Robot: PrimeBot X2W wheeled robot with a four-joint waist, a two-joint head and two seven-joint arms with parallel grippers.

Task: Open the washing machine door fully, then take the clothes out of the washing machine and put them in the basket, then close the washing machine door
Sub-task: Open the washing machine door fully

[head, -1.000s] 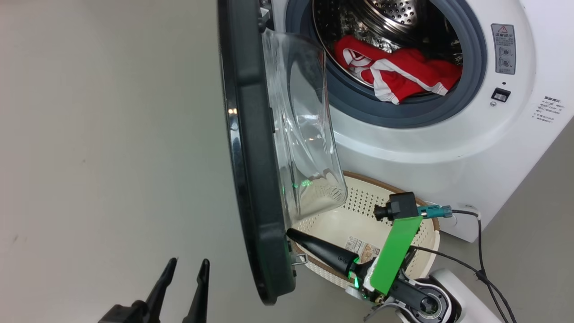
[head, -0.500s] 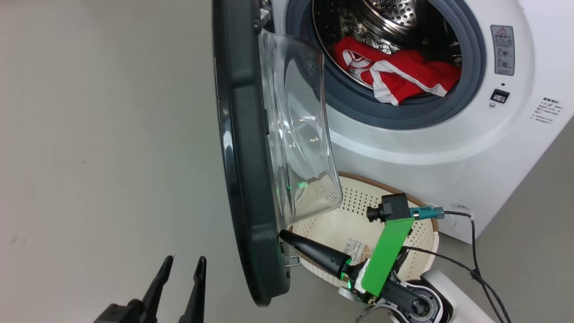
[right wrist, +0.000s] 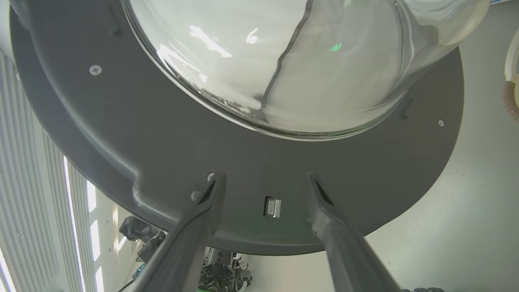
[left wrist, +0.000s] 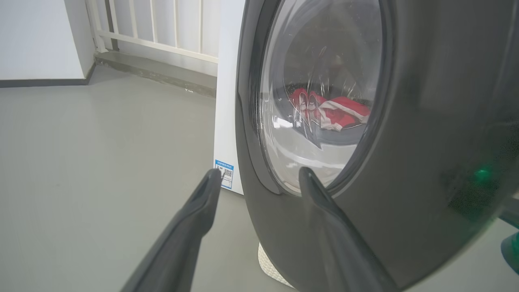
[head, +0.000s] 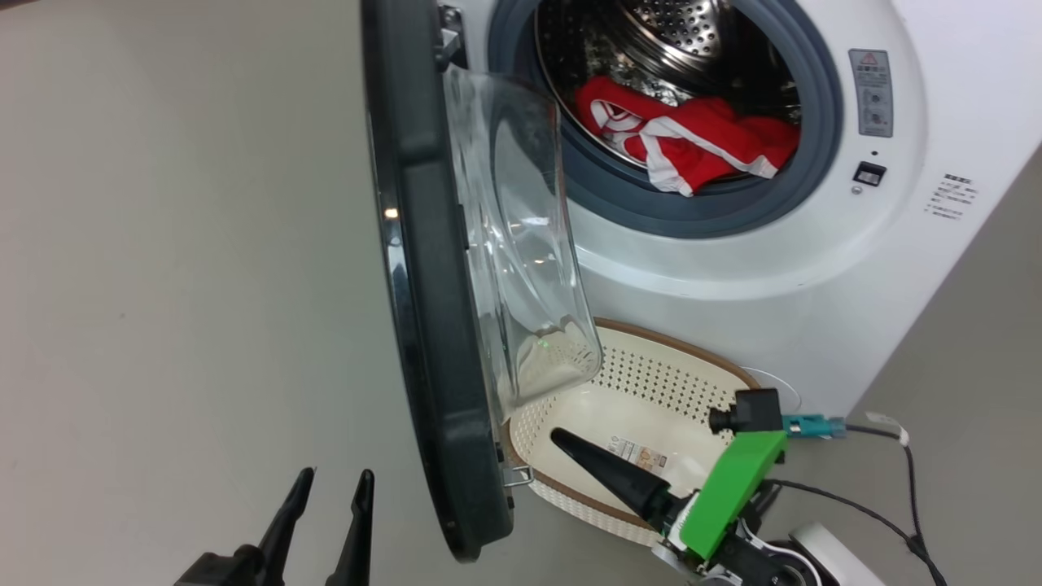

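Hanging square to the washing machine [head: 773, 285], the washing machine door [head: 431, 325] overhangs the left end of the basket [head: 651, 382]. The right gripper [right wrist: 264, 178] and the left gripper [head: 337, 472] both gape wide, empty. With the door unheld, it may swing back and block the reach to the clothes [head: 676, 146] in the drum [head: 676, 32].

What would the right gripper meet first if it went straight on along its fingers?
The right gripper would likely hit the dark grey inner frame of the round washing machine door, beside its small metal latch; nothing seems to lie between, though depth is unclear.
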